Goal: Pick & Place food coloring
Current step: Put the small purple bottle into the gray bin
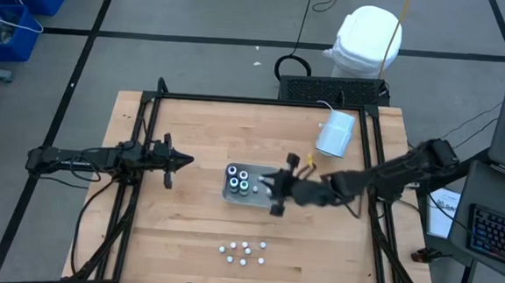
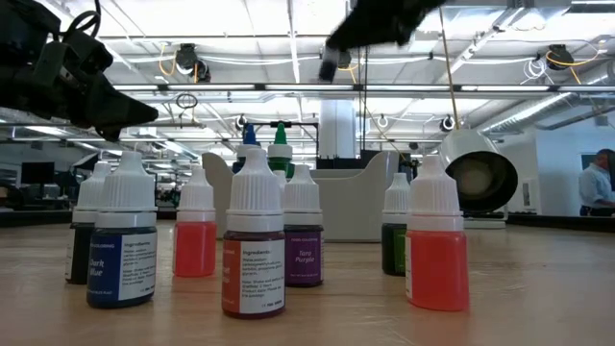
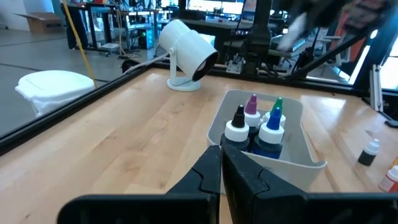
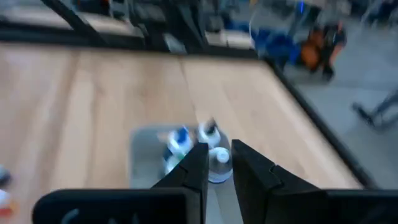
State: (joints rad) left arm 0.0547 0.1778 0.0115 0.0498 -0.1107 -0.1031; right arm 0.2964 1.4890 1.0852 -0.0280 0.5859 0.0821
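Observation:
Several tiny white-capped food coloring bottles (image 1: 244, 252) stand on their bases near the table's front edge, close up in the low view (image 2: 255, 240). Several bigger dark bottles (image 3: 255, 127) with black, purple, green and blue tops stand in the grey tray (image 1: 232, 193) at mid-table. My right gripper (image 1: 276, 194) hangs above the tray's right end, shut on one small white-capped bottle (image 4: 219, 165). My left gripper (image 1: 188, 161) waits shut, left of the tray. My right gripper pinches a small white-capped bottle (image 4: 219, 167) between its two fingers; blur hides which part they are on. The fingers slant down from the table's right side. The bottle (image 2: 330, 64) is lifted clear, high above the table and over the tray.
A big white cylinder (image 1: 335, 133) on a round foot lies at the back right of the table, its cable running off the far edge. A white bag-lined bin (image 1: 368, 39) stands on the floor beyond. Bare wood lies between the tray and the small bottles.

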